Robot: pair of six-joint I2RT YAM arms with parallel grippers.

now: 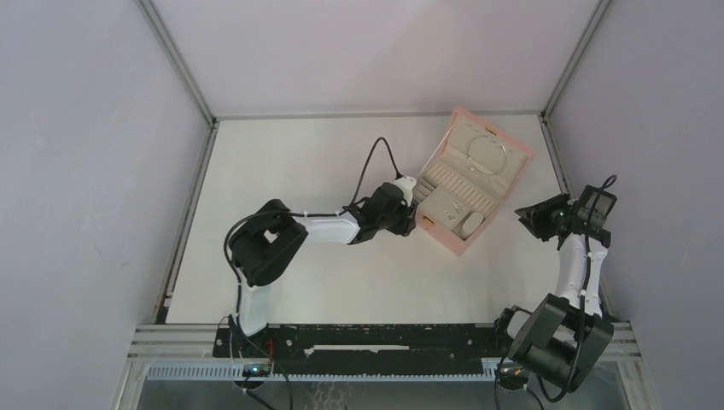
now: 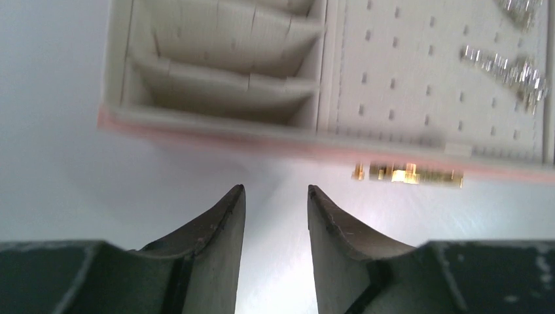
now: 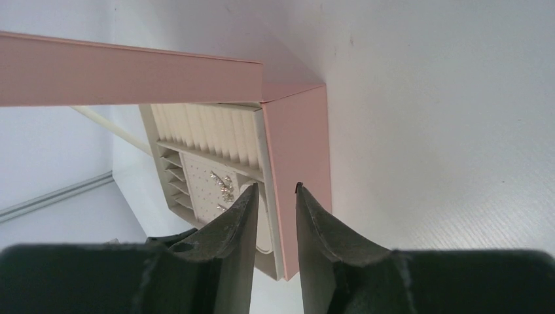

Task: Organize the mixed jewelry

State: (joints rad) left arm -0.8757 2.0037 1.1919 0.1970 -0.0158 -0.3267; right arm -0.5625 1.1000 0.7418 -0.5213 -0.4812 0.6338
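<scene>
A pink jewelry box point(image 1: 444, 235) stands open on the table, its lid point(image 1: 512, 141) tilted back. Several small silver pieces point(image 2: 507, 65) lie on the cream perforated panel inside, and they also show in the right wrist view as a silver cluster point(image 3: 224, 186). A thin loop point(image 1: 488, 159) shows against the lid's lining. My left gripper point(image 1: 412, 222) is at the box's front left corner. In its own view the left gripper point(image 2: 275, 190) is open and empty, just short of the front wall and left of the gold clasp point(image 2: 409, 174). My right gripper point(image 1: 531, 219) hovers to the right of the box. The right gripper point(image 3: 276, 186) is open, with nothing between its fingers.
Cream slotted compartments point(image 2: 222, 72) fill the box's left part and ring rolls point(image 3: 209, 134) run along its back. Grey walls enclose the white table point(image 1: 299, 171) on three sides. A black cable point(image 1: 376, 158) arcs above the left wrist.
</scene>
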